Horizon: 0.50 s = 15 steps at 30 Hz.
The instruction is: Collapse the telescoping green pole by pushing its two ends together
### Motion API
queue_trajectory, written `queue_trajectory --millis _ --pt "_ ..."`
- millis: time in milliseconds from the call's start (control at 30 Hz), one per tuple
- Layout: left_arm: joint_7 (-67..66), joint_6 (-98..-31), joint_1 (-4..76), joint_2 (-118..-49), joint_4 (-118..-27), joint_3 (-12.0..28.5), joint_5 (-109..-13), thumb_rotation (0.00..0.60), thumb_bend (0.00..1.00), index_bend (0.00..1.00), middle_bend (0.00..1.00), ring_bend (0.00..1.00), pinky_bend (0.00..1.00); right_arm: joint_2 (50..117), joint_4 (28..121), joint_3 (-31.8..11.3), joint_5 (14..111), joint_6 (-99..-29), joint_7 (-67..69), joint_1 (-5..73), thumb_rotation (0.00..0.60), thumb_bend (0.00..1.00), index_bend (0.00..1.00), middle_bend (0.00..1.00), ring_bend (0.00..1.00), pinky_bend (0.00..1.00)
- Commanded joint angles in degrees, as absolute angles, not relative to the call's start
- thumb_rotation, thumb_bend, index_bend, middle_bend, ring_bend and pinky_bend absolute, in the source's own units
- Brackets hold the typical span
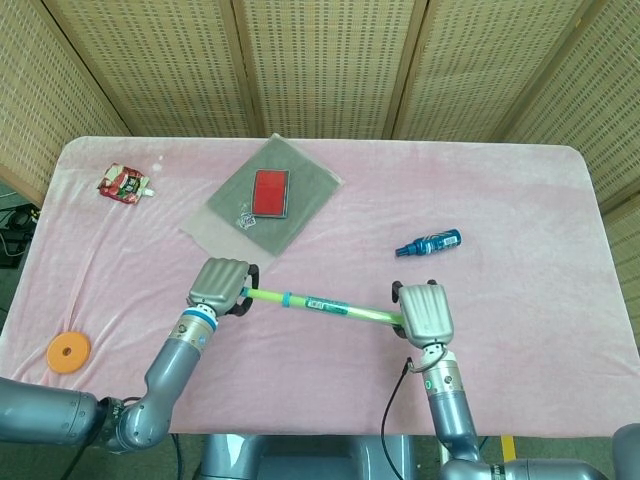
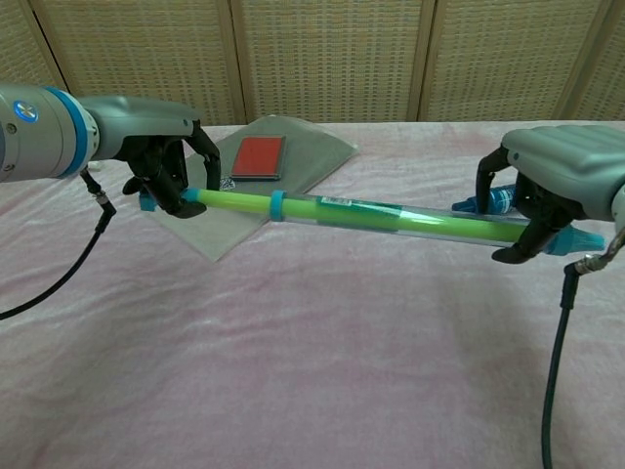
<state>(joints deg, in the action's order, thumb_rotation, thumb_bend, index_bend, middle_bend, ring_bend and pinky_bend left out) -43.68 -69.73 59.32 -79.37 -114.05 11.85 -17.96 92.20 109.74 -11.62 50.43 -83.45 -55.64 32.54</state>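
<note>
Bench [image 1: 520, 200] under pink cloth, creased in places. Far centre-left: grey mat [image 1: 262, 195], lying at an angle, w/ red flat case [image 1: 270, 192] on top and a small clear crinkly bit [image 1: 245, 217] just beside the case (can't tell what it is). Far left corner: red snack pouch [image 1: 123, 184], lying flat. Near left edge: orange disc [image 1: 68, 351], hole in middle. Right of centre: blue bottle [image 1: 428, 243] on its side. Woven screen panels [image 1: 320, 65] behind bench.

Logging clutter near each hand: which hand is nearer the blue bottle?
Right. The right hand sits just below the blue bottle; the left hand is far across the table.
</note>
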Motion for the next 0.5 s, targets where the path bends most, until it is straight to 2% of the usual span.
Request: queue_trajectory --millis 33,67,133,167,400,500 --pt "-44.6 -68.6 59.5 -77.9 -114.6 11.2 -16.0 0.600 0.33 0.05 0.03 0.08 0.19 90.8 110.0 -11.6 48.3 -83.1 -56.3 32.3 0.600 0.30 0.21 0.13 0.14 0.14" --pt "-44.7 -68.2 59.5 -77.4 -114.9 11.1 -15.4 0.600 0.30 0.03 0.00 0.03 0.15 90.4 110.1 -11.5 47.6 -83.1 -56.6 32.2 0.600 0.29 0.19 0.10 0.10 0.12" --pt "-44.4 -67.9 59.4 -77.0 -115.2 11.0 -15.2 0.600 0.27 0.01 0.00 0.00 0.11 89.9 110.2 -11.4 47.0 -83.0 -56.7 32.2 0.600 0.29 0.15 0.02 0.02 0.06" --pt "-44.3 -67.7 59.3 -76.8 -115.3 11.0 -15.2 0.600 0.26 0.01 0.00 0.00 0.10 89.7 110.2 -11.4 46.8 -83.0 -56.7 32.2 0.600 0.28 0.13 0.01 0.01 0.04" --pt "-41.2 -66.9 57.5 -74.3 -117.5 10.2 -17.7 0.600 0.24 0.00 0.00 0.00 0.05 87.2 110.6 -10.5 47.2 -83.1 -54.5 31.2 0.600 0.27 0.10 0.00 0.00 0.00" --pt "-36.6 -68.3 53.1 -71.4 -121.0 8.1 -25.9 0.600 0.24 0.00 0.00 0.00 0.02 83.5 111.6 -8.1 52.2 -83.5 -49.4 28.7 0.600 0.27 0.09 0.00 0.00 0.00"
